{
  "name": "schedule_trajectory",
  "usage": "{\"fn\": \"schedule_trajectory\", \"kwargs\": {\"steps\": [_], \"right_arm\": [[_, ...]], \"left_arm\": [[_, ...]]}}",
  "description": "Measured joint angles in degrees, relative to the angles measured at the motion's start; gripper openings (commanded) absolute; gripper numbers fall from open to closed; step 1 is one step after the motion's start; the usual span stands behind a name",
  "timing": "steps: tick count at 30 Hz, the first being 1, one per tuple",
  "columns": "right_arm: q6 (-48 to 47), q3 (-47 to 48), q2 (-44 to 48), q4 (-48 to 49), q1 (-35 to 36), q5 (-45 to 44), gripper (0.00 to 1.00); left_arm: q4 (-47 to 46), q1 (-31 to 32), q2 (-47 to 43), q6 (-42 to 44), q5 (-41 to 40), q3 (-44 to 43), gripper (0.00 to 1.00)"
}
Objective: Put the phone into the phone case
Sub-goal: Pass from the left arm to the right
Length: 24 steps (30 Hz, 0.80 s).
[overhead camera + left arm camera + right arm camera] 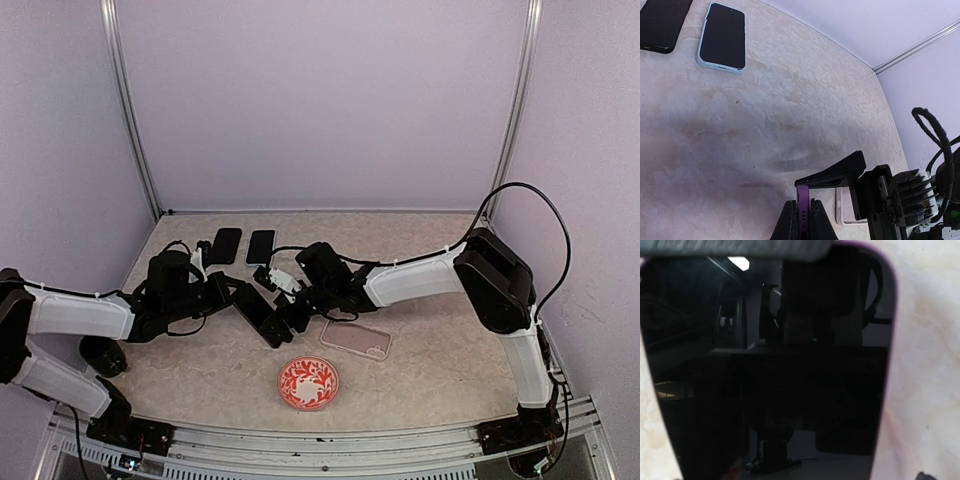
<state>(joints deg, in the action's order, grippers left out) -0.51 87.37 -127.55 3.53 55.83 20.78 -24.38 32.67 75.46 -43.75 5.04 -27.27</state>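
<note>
Table (430, 375): marbled beige top, all items on or above it.
Left arm (80, 315) and right arm (420, 282): both reach inward and meet near the table's middle.
Plate (308, 383): red, patterned, at the near edge, in front of the case.
Case (355, 338): lies flat and empty, to the right of the phone and apart from it.
Phone (263, 318): purple-edged, dark screen, tilted, outside the case.
Black spare phone (660, 20) and blue-cased spare phone (722, 36): side by side at the back.
Left gripper (801, 226): clenched on the phone's edge.
Right gripper (292, 305): jaws spread wide, close against the screen; contact cannot be determined.
</note>
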Motion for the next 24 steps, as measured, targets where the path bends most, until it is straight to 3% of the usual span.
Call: {"fn": "schedule_trajectory", "kwargs": {"steps": [19, 24], "right_arm": [[0.1, 0.5, -1.7, 0.8, 0.4, 0.2, 0.99], [0.0, 1.0, -2.1, 0.8, 0.8, 0.2, 0.88]], "left_arm": [[0.3, 0.0, 0.0, -0.6, -1.2, 0.0, 0.00], [0.3, 0.4, -0.1, -1.1, -1.5, 0.0, 0.00]]}}
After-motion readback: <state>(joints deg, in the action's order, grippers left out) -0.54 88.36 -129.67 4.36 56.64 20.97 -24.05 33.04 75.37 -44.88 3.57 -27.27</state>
